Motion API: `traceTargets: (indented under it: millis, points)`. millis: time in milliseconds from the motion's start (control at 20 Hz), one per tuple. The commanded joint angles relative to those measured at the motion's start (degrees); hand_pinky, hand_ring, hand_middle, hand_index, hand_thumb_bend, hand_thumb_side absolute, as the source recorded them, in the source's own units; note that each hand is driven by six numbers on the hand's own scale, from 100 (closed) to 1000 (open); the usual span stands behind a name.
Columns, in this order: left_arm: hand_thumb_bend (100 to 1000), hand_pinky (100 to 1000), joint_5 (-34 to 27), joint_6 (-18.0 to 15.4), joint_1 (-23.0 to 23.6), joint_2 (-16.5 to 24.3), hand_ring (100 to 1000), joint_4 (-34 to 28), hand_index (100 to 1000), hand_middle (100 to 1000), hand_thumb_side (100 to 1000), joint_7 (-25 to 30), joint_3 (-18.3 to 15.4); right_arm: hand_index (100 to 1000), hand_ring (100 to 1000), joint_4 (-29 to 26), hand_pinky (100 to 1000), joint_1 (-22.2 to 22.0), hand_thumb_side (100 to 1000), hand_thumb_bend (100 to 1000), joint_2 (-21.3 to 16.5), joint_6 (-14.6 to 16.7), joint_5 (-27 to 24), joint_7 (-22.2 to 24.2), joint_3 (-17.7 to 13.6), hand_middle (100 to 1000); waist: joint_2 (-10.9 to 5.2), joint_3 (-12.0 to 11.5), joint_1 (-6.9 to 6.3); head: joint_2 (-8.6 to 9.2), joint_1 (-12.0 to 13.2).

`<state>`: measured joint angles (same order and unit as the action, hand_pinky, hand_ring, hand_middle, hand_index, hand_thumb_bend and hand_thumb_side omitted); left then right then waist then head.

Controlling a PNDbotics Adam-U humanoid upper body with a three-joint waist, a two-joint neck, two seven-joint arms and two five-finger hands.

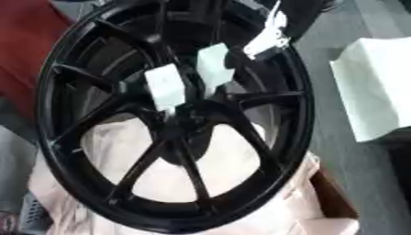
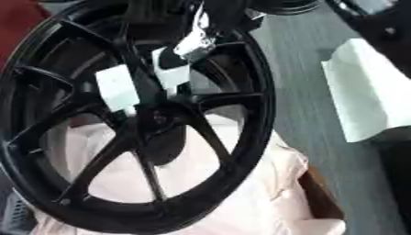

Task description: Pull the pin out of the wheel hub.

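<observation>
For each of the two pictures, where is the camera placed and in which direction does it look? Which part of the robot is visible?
Left eye view: sits in the robot's head, looks down at the black wheel lying on pale wrapping; a dark arm with a silver part reaches in at the top.
Right eye view: beside it in the head, same downward look; the wheel appears further left, and a dark limb shows at the upper right.
Both share the wheel, two pale tags on its spokes and a white block at right.

A grey floor [image 1: 341, 151] fills the right side; a pale white block [image 1: 377, 87] lies on it, with a red surface [image 1: 24, 41] at upper left.
</observation>
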<state>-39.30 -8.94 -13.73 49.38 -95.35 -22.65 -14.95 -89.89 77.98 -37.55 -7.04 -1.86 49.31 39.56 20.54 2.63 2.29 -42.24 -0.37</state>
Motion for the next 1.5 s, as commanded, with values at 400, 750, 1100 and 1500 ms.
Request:
traceTargets:
  millis: [400, 750, 1100, 1500]
  points:
    - [274, 753, -0.27, 0.26, -1.10, 0.99, 750, -0.49, 757, 712, 804, 0.20, -0.16, 804, 817, 1.86, 834, -0.02, 389, 437, 0.26, 0.97, 0.51, 1.48, 0.42, 748, -0.68, -0.74, -0.14, -1.07, -0.27]
    - [271, 753, -0.41, 0.31, -1.25, 0.64, 750, -0.54, 756, 712, 811, 0.20, -0.08, 803, 817, 3.69, 833, -0.93, 381, 440, 0.66, 1.64, 1.51, 1.74, 0.84, 750, -0.16, -1.21, -0.09, -1.65, -0.34]
    - [271, 753, -0.47, 0.34, -1.22, 0.23, 751, -0.52, 755, 710, 814, 0.16, -0.11, 794, 812, 5.45, 829, -1.45, 323, 443, 1.11, 3.06, 2.66, 1.98, 0.91, 732, 0.31, -1.34, -0.20, -1.61, -0.32]
    - [267, 753, -0.61, 0.45, -1.19, -0.24, 751, -0.54, 755, 709, 821, 0.21, 0.00, 785, 804, 7.08, 823, -2.00, 288, 434, 1.58, 4.15, 3.56, 2.43, 1.04, 718, 0.78, -1.52, -0.42, -1.54, -0.51]
